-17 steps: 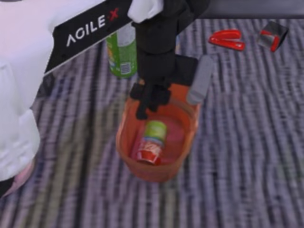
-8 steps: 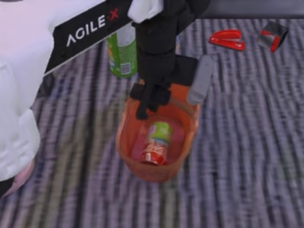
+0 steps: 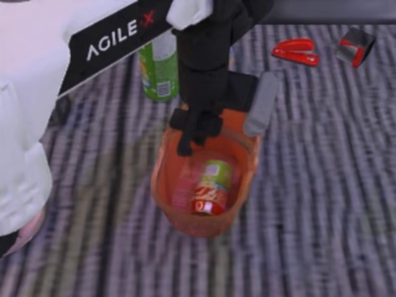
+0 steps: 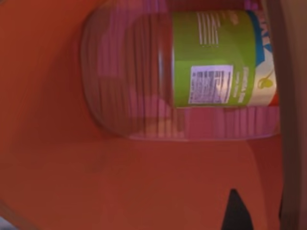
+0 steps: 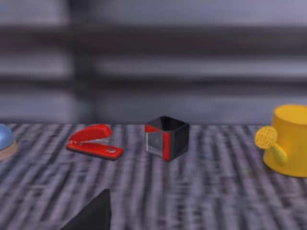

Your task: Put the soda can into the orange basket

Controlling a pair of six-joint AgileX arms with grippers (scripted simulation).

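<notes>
The soda can [image 3: 211,187] lies on its side inside the orange basket [image 3: 162,179]. The left gripper [image 3: 193,133] hangs above it, open and holding nothing.

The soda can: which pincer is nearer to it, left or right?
Left. The left pincer hangs over the orange basket, just above the soda can lying inside. The right pincer is out of the top view.

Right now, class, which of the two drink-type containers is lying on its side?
The small red-and-green soda can, lying inside the orange basket; the taller green canister stands upright outside it.
</notes>
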